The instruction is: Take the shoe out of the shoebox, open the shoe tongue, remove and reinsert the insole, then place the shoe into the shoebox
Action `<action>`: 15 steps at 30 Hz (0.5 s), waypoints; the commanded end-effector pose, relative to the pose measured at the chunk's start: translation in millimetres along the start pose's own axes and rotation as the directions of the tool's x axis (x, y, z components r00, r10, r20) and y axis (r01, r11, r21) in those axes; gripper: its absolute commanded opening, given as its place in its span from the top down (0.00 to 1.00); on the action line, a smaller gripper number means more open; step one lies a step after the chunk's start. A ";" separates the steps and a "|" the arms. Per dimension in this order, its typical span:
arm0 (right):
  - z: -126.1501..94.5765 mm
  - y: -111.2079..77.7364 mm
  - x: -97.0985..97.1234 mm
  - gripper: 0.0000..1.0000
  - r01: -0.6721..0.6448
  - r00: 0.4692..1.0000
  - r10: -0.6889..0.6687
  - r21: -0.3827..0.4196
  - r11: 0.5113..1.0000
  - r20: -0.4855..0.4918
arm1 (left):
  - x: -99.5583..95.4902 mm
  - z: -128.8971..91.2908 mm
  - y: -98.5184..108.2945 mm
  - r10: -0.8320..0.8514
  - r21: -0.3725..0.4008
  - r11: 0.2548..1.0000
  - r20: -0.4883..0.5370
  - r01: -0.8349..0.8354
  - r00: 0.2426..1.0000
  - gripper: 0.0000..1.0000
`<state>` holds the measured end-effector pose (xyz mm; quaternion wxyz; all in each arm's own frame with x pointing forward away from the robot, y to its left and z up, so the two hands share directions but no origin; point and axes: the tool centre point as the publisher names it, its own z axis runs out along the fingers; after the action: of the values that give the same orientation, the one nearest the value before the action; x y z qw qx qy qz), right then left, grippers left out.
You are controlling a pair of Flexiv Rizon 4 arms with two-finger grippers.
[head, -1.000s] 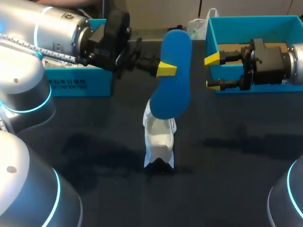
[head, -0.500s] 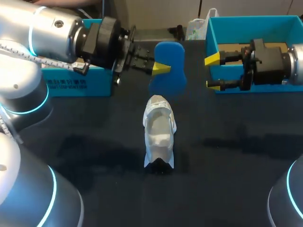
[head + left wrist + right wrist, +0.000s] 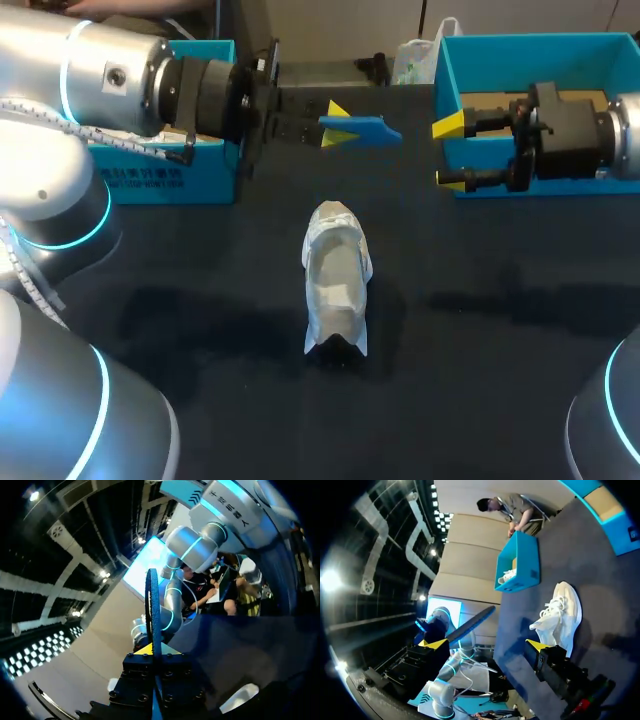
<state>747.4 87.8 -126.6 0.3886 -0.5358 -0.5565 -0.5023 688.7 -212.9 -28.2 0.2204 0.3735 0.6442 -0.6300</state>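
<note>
Dark matte surface point(image 3: 480, 330) stretches under both arms, with a white lace-up shoe point(image 3: 336, 290) sitting on its sole near the middle. The shoe lies below the left claw point(image 3: 340, 122) and well apart from it. That claw is clamped on a blue foam insole point(image 3: 364, 127), which is held up in the air with its flat side tilted, so only its thin edge shows. From the left wrist the insole point(image 3: 152, 605) runs edge-on straight out between the fingers of the left claw point(image 3: 152, 652), and a bit of the shoe point(image 3: 240, 700) peeks out beneath.

The right claw point(image 3: 449, 152) hangs with its fingers spread wide and nothing in them, just beside the wall of a turquoise cardboard shoebox point(image 3: 540, 45). From its wrist, the shoe point(image 3: 562, 612) lies ahead of it on the surface, the insole point(image 3: 472, 622) out in front. A second turquoise box point(image 3: 170, 180) stands behind the left claw.
</note>
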 end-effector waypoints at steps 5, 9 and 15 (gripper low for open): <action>1.3 0.2 0.3 0.00 -0.001 1.000 0.001 0.000 1.000 0.003 | 10.4 -0.5 4.4 0.112 -0.002 0.994 0.049 -0.112 0.993 1.00; 1.3 0.2 0.3 0.00 -0.001 1.000 0.001 0.000 1.000 0.003 | 16.1 -4.1 15.8 0.274 -0.050 0.961 0.060 -0.271 0.960 1.00; 1.3 0.2 0.3 0.00 -0.001 1.000 0.001 0.000 1.000 0.003 | 25.0 -6.6 25.0 0.401 -0.092 0.914 0.063 -0.395 0.914 1.00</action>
<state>747.4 87.8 -126.5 0.3884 -0.5360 -0.5566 -0.5020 700.4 -206.3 -54.7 0.3668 0.4639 0.5774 -0.5630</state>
